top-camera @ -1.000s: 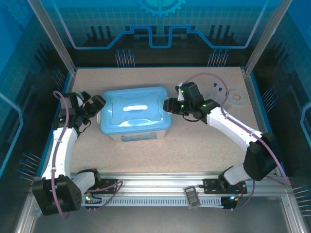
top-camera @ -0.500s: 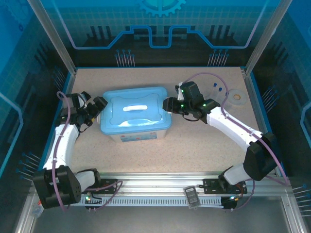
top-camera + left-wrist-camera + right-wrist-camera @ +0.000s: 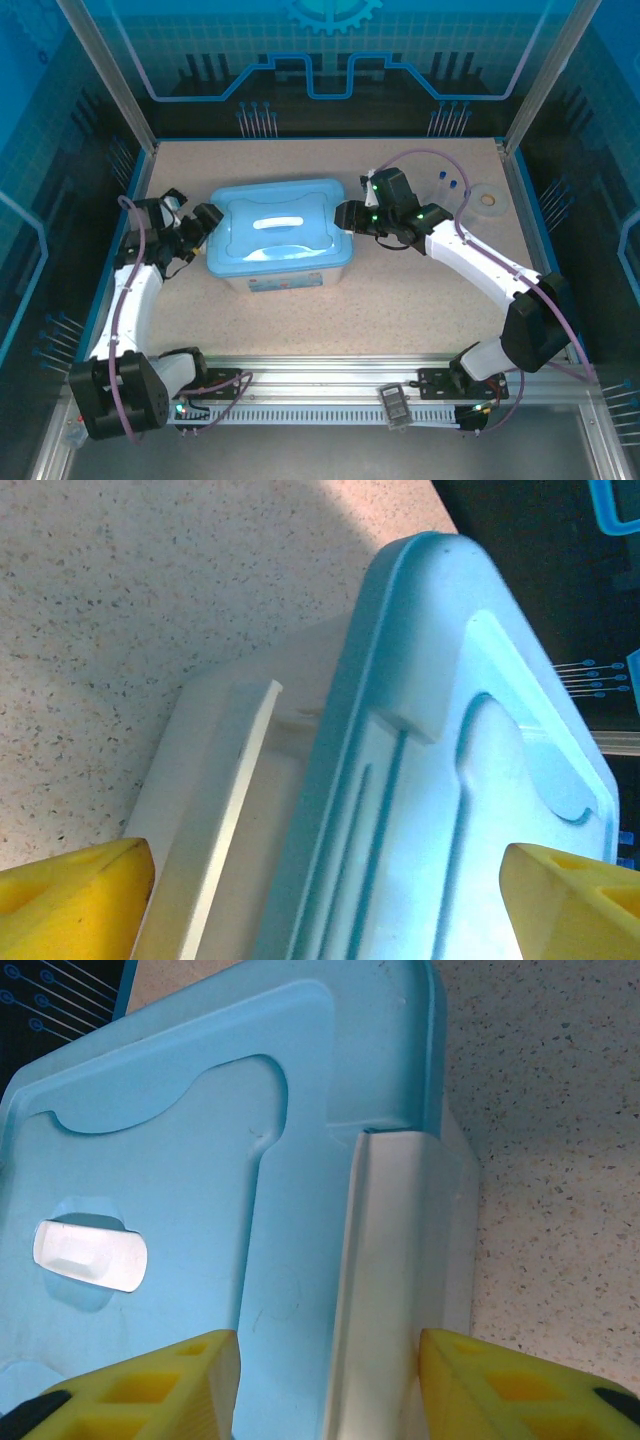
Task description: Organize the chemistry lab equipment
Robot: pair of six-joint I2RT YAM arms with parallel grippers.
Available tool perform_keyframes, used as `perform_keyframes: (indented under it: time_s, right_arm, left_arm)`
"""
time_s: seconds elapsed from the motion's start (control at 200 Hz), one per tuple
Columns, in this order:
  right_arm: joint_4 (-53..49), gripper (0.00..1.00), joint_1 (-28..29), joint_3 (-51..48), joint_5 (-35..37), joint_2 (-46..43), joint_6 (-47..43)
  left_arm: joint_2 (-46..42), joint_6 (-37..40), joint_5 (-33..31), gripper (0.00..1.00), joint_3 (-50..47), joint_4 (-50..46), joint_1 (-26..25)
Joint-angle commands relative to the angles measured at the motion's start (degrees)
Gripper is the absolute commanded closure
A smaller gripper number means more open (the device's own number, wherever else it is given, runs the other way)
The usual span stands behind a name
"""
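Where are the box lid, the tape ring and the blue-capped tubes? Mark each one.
box lid (image 3: 280, 228): top external view, middle of its top.
tape ring (image 3: 478, 199): top external view, left side of its band.
blue-capped tubes (image 3: 452, 185): top external view, one blue cap.

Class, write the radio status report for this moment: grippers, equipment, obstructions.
Left gripper open at the box; right gripper open astride its latch. Blue-capped tubes loose on table. Lid on.

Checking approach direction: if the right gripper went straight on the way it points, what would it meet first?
Probably the white side latch on the end of the box, under the blue lid; it lies ahead between the open fingers of the right gripper.
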Motion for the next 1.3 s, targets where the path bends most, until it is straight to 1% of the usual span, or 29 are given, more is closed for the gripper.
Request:
perform_keyframes:
  time_s: [0.0,0.245,0.545,1.026,1.296]
  right_arm:
    - [0.17,0.49,1.20,2.56,-1.36,0.08,-1.05]
    - [-0.29,0.49,1.53,3.18,-1.28,0.25,-1.18]
    - [-0.73,0.49,1.99,3.90,-1.36,0.92,-1.44]
    - [-0.81,0.49,3.96,5.29,-1.36,1.90,-1.51]
    - [-1.13,0.48,4.62,6.10,-1.36,2.50,-1.60]
  left_arm:
    - [-1.92,0.92,1.60,0.10,2.78,-1.40,0.55]
    - [-1.91,0.24,3.76,0.10,4.06,-1.00,0.46]
    - [-1.64,1.13,3.57,0.11,4.36,-2.06,-0.23]
    - [0.19,3.07,0.50,0.13,5.64,-3.09,-5.88]
    - [1.81,3.14,-0.67,0.12,6.03,-2.61,-7.95]
